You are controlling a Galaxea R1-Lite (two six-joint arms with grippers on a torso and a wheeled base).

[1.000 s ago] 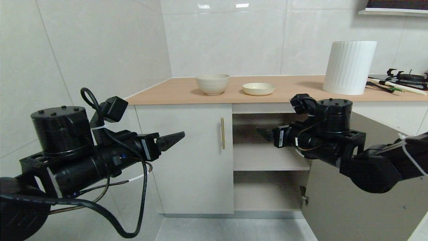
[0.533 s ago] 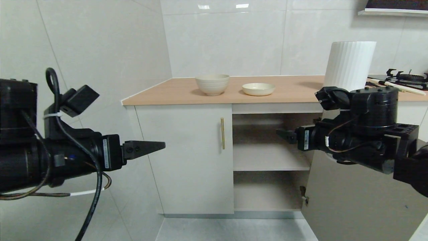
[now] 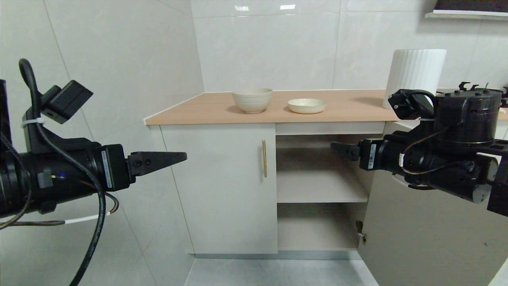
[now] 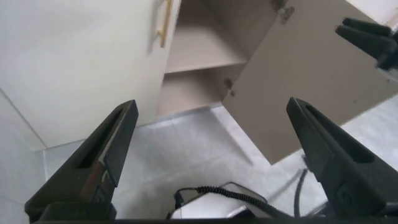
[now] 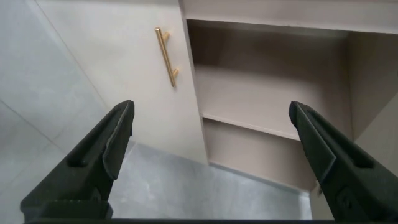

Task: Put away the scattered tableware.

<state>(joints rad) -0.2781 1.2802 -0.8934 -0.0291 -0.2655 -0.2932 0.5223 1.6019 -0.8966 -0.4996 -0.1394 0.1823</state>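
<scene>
A cream bowl (image 3: 252, 100) and a shallow cream plate (image 3: 306, 105) stand side by side on the wooden counter (image 3: 198, 109). My left gripper (image 3: 180, 157) hangs in the air left of the cabinet, below counter height, pointing at the closed door. In the left wrist view its fingers (image 4: 93, 168) are spread wide, with nothing between them. My right gripper (image 3: 335, 147) hovers in front of the open compartment's upper right, also open and empty, with its fingers (image 5: 99, 155) wide apart in the right wrist view. Both grippers are well away from the dishes.
The cabinet's right door (image 3: 416, 230) is swung open, showing two bare shelves (image 3: 321, 186). The left door is closed and has a gold handle (image 3: 264, 158). A tall white ribbed cylinder (image 3: 414, 77) stands on the counter's right side. A tiled wall lies to the left.
Both arms have drawn apart: the left gripper moved left and levelled out, and the right gripper moved right and slightly up. The bowl and plate have not moved.
</scene>
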